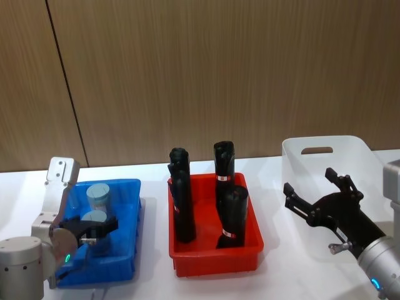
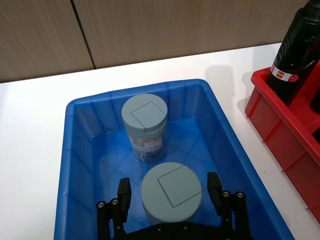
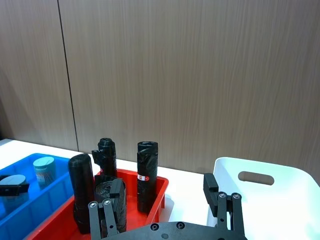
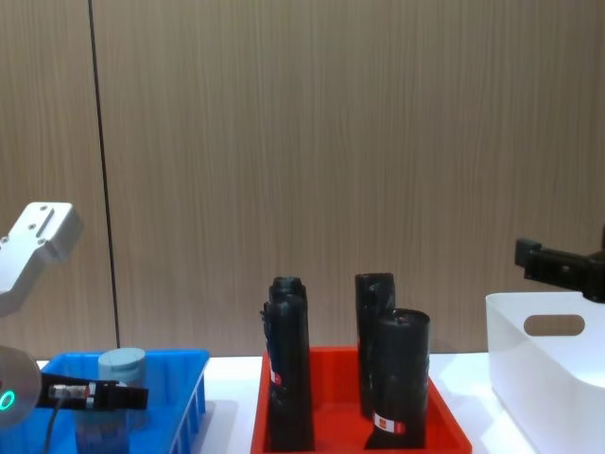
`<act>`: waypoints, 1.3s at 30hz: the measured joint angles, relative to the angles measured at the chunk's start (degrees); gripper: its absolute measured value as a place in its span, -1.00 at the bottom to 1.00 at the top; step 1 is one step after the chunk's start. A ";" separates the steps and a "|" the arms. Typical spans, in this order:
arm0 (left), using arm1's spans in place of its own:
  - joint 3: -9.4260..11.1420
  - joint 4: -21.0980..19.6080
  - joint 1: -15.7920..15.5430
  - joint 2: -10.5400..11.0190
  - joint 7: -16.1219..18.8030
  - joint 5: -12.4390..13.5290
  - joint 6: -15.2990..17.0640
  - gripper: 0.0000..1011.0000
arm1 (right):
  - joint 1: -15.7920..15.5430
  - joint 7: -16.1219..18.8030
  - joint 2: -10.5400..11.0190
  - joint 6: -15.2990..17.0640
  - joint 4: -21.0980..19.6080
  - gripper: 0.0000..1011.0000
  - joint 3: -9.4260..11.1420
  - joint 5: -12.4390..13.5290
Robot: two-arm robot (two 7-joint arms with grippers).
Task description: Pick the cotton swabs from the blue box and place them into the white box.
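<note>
Two cotton swabs jars with grey-blue lids stand in the blue box (image 1: 125,250) (image 2: 85,150) at the table's left. The far jar (image 1: 98,195) (image 2: 144,117) stands free. My left gripper (image 1: 95,229) (image 2: 169,192) is lowered into the box and open, one finger on each side of the near jar (image 1: 94,218) (image 2: 171,190), with small gaps showing. At the right, my right gripper (image 1: 312,187) (image 3: 165,195) hangs open with nothing in it, in front of the white box (image 1: 350,147) (image 3: 280,195) (image 4: 539,378).
A red tray (image 1: 212,259) (image 4: 444,416) with several tall black rolls (image 1: 182,200) sits between the two boxes. Bare white tabletop (image 1: 153,275) separates the containers. A wooden wall rises behind the table.
</note>
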 joint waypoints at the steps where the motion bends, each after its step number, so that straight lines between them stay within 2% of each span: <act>1: 0.01 0.21 -0.13 -0.06 -0.14 0.12 -0.01 0.94 | 0.00 0.00 0.01 0.00 0.00 0.98 0.00 0.00; 13: 0.08 3.87 -2.23 -1.07 -1.77 0.98 -0.62 0.33 | 0.00 0.00 0.01 0.00 0.00 0.98 0.00 0.00; 21: -0.08 3.71 -2.32 -1.14 -2.09 1.17 -1.62 0.32 | 0.00 0.00 0.00 0.00 0.00 0.98 0.00 0.00; 31: -0.49 -2.59 0.04 0.24 -2.63 2.38 -3.33 0.32 | 0.00 0.00 0.00 0.00 0.00 0.98 0.00 0.00; 39: -0.88 -9.60 2.56 2.30 -6.08 4.03 -4.48 0.32 | 0.00 0.00 0.00 0.00 0.00 0.98 0.00 0.00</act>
